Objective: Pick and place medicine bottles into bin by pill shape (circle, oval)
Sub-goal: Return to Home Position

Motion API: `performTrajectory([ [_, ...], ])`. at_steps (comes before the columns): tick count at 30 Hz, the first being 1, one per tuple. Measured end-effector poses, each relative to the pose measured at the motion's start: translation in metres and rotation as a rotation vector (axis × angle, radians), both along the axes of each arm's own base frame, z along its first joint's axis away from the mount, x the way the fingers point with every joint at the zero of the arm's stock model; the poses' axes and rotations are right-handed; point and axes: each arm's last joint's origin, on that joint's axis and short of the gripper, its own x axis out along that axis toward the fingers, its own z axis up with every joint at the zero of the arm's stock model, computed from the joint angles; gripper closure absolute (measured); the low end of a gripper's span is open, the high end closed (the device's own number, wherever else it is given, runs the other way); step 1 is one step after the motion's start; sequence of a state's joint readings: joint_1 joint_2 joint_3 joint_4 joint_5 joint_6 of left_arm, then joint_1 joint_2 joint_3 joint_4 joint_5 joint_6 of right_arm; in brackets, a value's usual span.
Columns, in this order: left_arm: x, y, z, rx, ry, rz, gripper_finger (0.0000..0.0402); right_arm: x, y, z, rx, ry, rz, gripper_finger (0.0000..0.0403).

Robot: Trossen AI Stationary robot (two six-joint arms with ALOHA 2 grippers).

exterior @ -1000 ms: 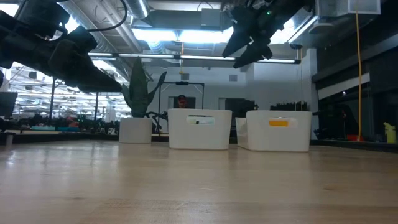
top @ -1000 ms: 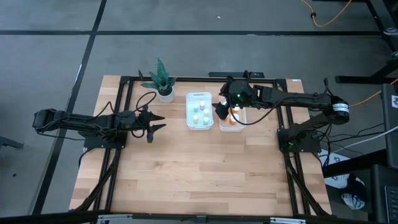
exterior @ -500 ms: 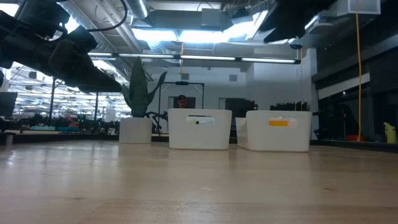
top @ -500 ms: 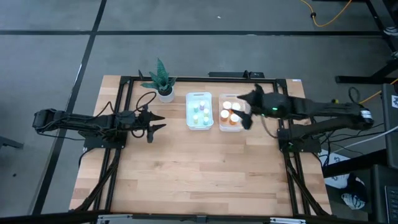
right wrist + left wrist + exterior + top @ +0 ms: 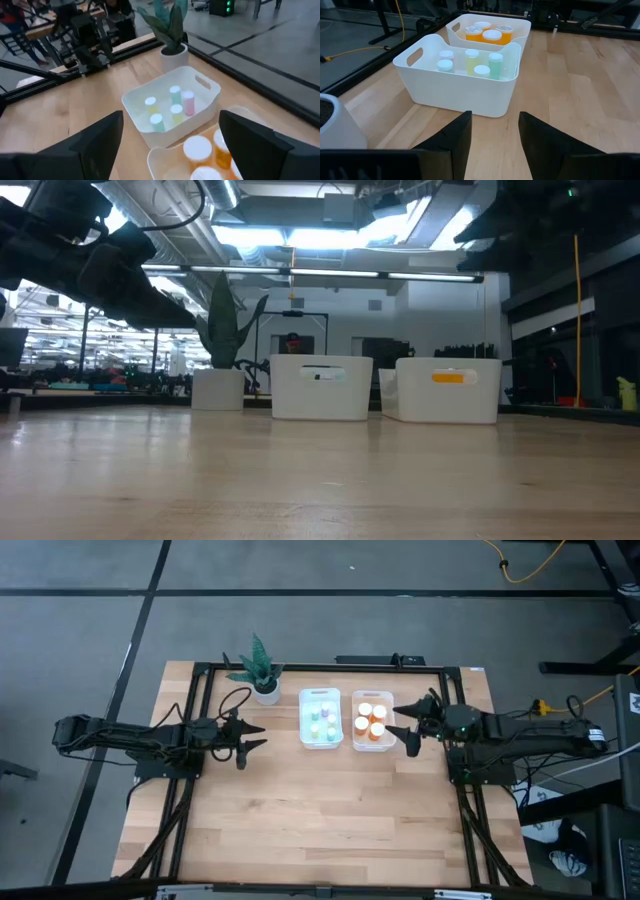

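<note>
Two white bins stand side by side at the table's far middle. The left bin (image 5: pixel 320 718) holds several small pale green, pink and whitish bottles (image 5: pixel 470 62). The right bin (image 5: pixel 372 721) holds the larger amber-orange bottles (image 5: pixel 370 722) with white caps. My right gripper (image 5: pixel 409 726) is open and empty, just right of the right bin, above the table. My left gripper (image 5: pixel 253 736) is open and empty, left of the left bin.
A green plant in a white pot (image 5: pixel 262 672) stands at the far left of the bins. A black metal frame (image 5: pixel 330 665) runs around the table's edges. Bare wood (image 5: pixel 320 810) lies on the near side of the bins.
My right gripper has drawn back from above the right bin toward the table's right edge and now hangs beside the bin. The amber bottles it covered now show in the bin. My left arm has kept still.
</note>
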State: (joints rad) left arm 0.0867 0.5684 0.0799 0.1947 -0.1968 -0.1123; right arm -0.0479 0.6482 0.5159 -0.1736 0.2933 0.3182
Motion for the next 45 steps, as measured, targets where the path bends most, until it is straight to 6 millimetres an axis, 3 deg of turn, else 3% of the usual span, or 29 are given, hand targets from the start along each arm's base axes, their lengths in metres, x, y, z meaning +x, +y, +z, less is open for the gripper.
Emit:
performTrajectory([
  [5, 0.000, 0.000, 0.000, 0.000, 0.000, 0.000, 0.0246, -0.003, 0.001, -0.037, 0.006, -0.010, 0.038, 0.0073],
  [10, 0.000, 0.000, 0.000, 0.000, 0.000, 0.000, 0.0246, -0.010, 0.003, -0.058, -0.040, -0.008, 0.101, 0.0073],
  [24, 0.000, 0.000, 0.000, 0.000, 0.000, 0.000, 0.0246, -0.046, 0.005, -0.047, -0.122, -0.139, 0.140, 0.0073],
  [39, 0.000, 0.000, 0.000, 0.000, 0.000, 0.000, 0.0246, -0.065, 0.009, -0.042, -0.199, -0.221, 0.233, 0.0073],
  [45, 0.000, 0.000, 0.000, 0.000, 0.000, 0.000, 0.0246, -0.062, 0.009, -0.067, -0.220, -0.259, 0.251, 0.0073],
])
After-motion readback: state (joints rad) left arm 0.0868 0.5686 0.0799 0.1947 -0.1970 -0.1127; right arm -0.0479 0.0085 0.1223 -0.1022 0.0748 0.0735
